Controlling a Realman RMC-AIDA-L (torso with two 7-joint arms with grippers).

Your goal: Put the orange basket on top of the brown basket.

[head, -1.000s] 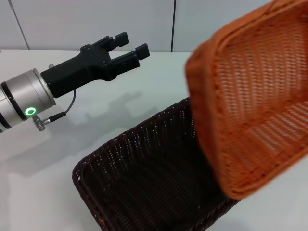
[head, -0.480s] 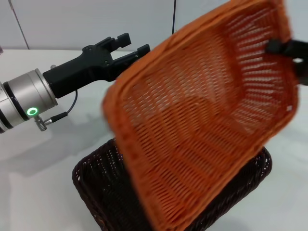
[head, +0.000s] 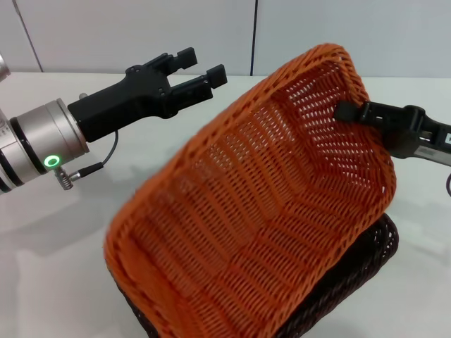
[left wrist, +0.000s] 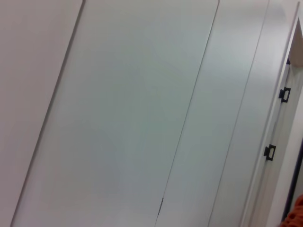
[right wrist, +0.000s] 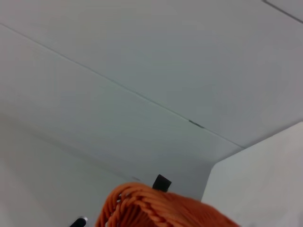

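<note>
White table (head: 63, 253) fills the head view, pale wall panels (head: 141, 32) behind it. Orange basket (head: 261, 225) is the largest item: tilted, open side toward the camera, its near-left end low over the brown basket (head: 377, 246), far-right end raised. Brown basket sits on the table directly beneath, mostly covered; only its dark right rim and a strip of the near edge show. Right gripper (head: 352, 113) comes in from the right and is clamped on the orange basket's raised far-right rim, one finger inside the basket against the weave. A white label (head: 428, 151) on that gripper's body carries print too small to read. Left gripper (head: 201, 67) hovers above the table at far left, clear of both baskets, fingers spread apart and holding nothing; a green ring light (head: 51, 161) glows on its silver wrist. Left wrist view shows only wall panels and a door edge with two dark hinges (left wrist: 277, 123), plus a sliver of orange at one corner. Right wrist view shows the orange braided rim (right wrist: 151, 208) close up against wall and ceiling; neither basket's position can be told from the wrist views.
</note>
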